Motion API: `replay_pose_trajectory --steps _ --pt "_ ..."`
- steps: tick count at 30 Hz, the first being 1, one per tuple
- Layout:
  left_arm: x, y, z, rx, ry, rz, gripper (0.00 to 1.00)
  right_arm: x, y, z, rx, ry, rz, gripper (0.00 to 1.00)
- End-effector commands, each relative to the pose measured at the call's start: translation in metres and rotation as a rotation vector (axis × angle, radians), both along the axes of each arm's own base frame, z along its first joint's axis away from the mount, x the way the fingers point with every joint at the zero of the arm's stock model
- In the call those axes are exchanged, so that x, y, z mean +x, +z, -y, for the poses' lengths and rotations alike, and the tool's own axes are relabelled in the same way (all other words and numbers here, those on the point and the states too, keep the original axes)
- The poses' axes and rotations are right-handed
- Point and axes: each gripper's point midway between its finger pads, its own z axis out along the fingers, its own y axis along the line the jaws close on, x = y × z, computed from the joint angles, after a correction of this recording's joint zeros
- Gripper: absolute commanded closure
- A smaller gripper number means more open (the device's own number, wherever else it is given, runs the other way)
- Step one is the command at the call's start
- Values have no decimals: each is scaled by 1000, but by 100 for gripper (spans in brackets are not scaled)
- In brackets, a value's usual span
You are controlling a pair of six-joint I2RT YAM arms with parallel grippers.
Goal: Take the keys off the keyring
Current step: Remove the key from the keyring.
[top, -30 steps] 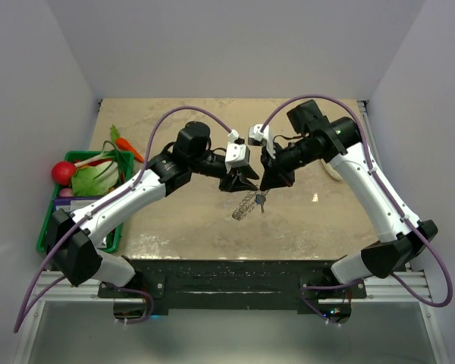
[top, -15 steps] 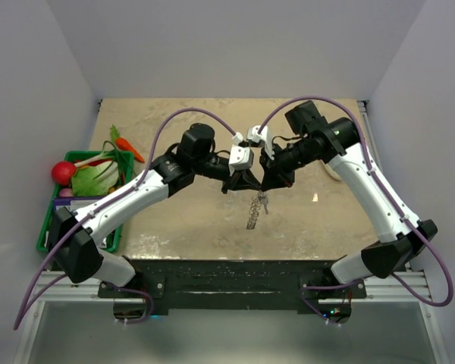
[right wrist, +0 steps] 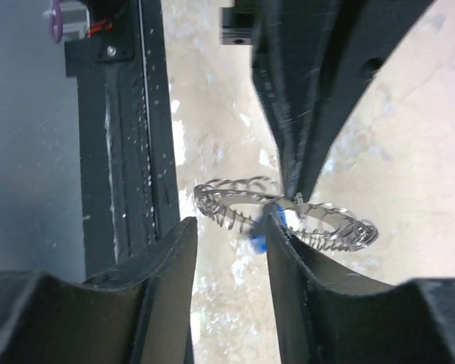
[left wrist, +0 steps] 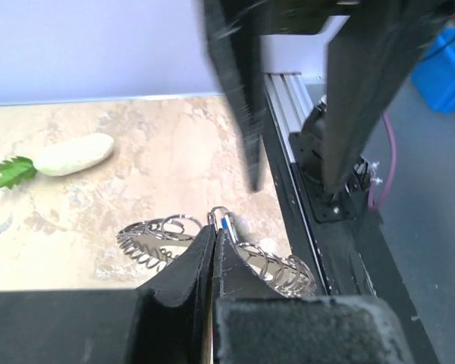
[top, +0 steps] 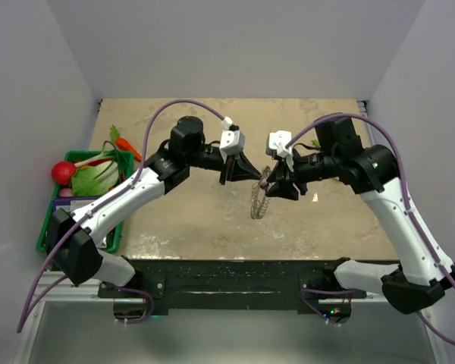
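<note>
The left fingers [left wrist: 189, 267] are pressed together on the keyring [left wrist: 153, 241], which hangs from them above the tabletop [top: 197, 220]. The right fingers [right wrist: 167, 262] stand apart with a clear gap and hold nothing. The key [left wrist: 225, 224], on the ring, is just beside their tips.

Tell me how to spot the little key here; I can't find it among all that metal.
Look over the middle of the tan table, where the left gripper and right gripper meet. The left one pinches a grey coiled loop, and the key sits right beside that pinch. It is tiny, with a bright blue head, the only colour on the grey coil.
</note>
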Motion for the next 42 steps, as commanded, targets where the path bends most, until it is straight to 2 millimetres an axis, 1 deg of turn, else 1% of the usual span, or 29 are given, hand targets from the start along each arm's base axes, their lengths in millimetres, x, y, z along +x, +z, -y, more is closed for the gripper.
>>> replay_pose_trajectory --steps 1,2,3,4,5,7,9,10,11,15,16,19,22,24,27,32,36,38,39,40,42 --pt "-5 43 -10 -126 -19 7 100 11 3 -7 49 -23 63 59" --pt "-5 43 -11 -127 -19 -13 100 12 -5 -6 43 -46 37 62" --pt "-6 44 -11 -131 -24 -13 100 14 -6 -7 48 -57 41 63" --pt "-5 46 -12 -140 -23 -8 100 20 -5 -8 57 -74 70 64" --pt "-6 46 -13 -139 -24 -21 100 22 -10 -8 54 -88 56 64" --pt "-9 48 -13 -153 -45 -20 100 29 -11 -8 51 -107 72 65" --pt "-15 51 -15 -165 -77 -44 100 31 -13 -8 55 -125 73 65" --pt "-15 52 -17 -177 -81 -38 100 36 -9 -10 69 -134 96 65" --pt "-17 53 -18 -181 -86 -52 100 36 -6 -10 80 -136 103 65" --pt "-16 53 -21 -185 -85 -47 100 26 13 -11 121 -103 132 66" --pt "-16 52 -21 -183 -84 -48 100 23 14 -9 118 -94 132 67" --pt "-17 54 -23 -188 -91 -40 100 19 27 -5 137 -86 175 68" --pt "-19 56 -26 -194 -101 -33 100 18 41 -1 161 -93 222 67" --pt "-21 57 -27 -195 -106 -37 100 20 47 0 177 -99 249 65" --pt "-24 58 -28 -203 -121 -45 100 22 44 -4 185 -86 240 61" --pt "-27 61 -29 -222 -132 -57 100 19 28 -19 202 -7 146 61" --pt "-28 62 -30 -227 -134 -54 100 24 27 -21 199 -9 150 63" --pt "-29 62 -30 -229 -139 -66 100 24 24 -20 191 -12 154 69" --pt "-28 64 -31 -236 -139 -60 100 24 22 -19 189 -10 154 73" --pt "-29 64 -31 -236 -142 -69 100 23 19 -20 188 -7 148 83" --pt "-28 64 -31 -239 -141 -69 100 22 19 -20 191 -3 147 92"
